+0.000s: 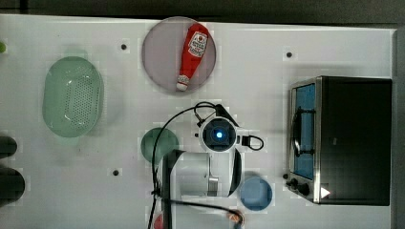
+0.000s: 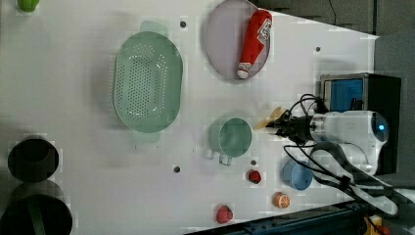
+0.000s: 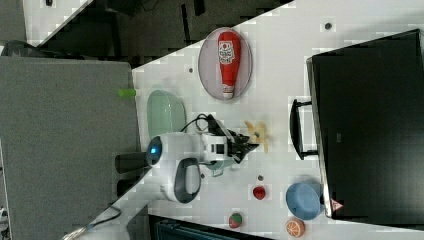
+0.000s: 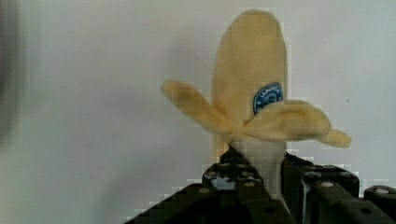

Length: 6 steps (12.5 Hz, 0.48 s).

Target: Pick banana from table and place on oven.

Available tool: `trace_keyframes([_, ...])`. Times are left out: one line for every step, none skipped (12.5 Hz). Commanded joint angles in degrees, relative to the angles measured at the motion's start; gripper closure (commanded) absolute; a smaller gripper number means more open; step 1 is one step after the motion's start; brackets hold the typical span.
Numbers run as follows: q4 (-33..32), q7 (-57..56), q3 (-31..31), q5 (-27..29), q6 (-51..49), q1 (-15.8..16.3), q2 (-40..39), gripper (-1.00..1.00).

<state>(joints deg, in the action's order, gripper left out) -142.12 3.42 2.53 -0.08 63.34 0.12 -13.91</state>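
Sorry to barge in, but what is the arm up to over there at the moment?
The arm's gripper is closed on the lower end of a plush banana with its peel flaps spread. In the right view the banana is between the gripper and the oven, whose black top has nothing on it yet. A ketchup bottle lies on a plate, and a green colander, a green cup and a blue bowl sit on the white table.

1. Dark floor (image 3: 150,25) beyond the white top's edge, right view.
2. Grey panel (image 3: 65,140) fills the right view's left.
3. Blue rail (image 2: 303,220) along bottom, left view.
4. Light even, soft shadows.
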Motion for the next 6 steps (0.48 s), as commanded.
trace_keyframes([3.43,1.88,-1.04,0.49,-6.97,-0.64,14.39,0.64])
trace_keyframes([4.91,1.88,-1.19,0.49,-12.83,-0.65,18.33,0.64])
trace_keyframes([6.69,1.88,-1.21,0.49,-19.76,-0.65,21.81,0.64])
trace_keyframes([8.75,1.87,-1.28,0.49,-26.52,-0.64,24.61,0.64])
trace_keyframes([11.09,1.88,-1.33,0.49,-32.55,-0.64,26.86,0.64])
trace_keyframes([13.46,1.87,-1.19,0.49,-37.58,-0.72,28.66,0.64])
